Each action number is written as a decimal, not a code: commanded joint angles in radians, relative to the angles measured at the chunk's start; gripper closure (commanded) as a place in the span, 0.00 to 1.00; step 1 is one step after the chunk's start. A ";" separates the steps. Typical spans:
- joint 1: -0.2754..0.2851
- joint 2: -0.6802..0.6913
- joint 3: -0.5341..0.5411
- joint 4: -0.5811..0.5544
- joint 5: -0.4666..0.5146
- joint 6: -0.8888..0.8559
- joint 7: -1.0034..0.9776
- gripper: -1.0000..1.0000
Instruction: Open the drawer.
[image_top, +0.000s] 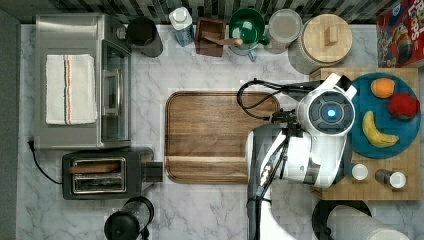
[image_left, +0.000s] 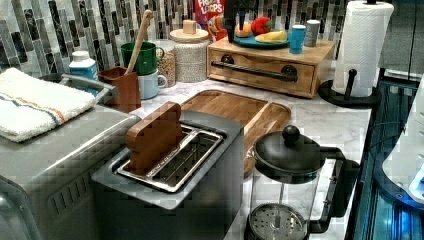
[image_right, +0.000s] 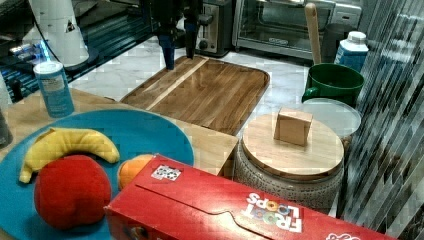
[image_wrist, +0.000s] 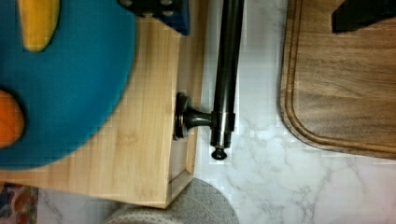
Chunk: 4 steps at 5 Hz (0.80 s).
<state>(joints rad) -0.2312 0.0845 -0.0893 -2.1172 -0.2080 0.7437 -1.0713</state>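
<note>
Top view: the arm (image_top: 325, 112) hangs over the drawer's front edge. Left view: the drawer (image_left: 260, 70) is shut. Wrist view: its handle (image_wrist: 229, 70) (a long bar) runs between the spread fingers (image_wrist: 359, 14), ungrasped.

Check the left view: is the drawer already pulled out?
No. The drawer front sits flush with its bamboo box, its black handle untouched.
</note>
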 joint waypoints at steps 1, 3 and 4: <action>-0.020 0.084 -0.008 -0.036 0.017 0.112 -0.030 0.00; -0.053 0.141 -0.002 -0.053 0.026 0.178 -0.022 0.00; -0.056 0.149 0.007 -0.066 0.057 0.197 -0.019 0.00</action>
<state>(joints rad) -0.2822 0.2046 -0.1101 -2.1777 -0.2001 0.9287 -1.0732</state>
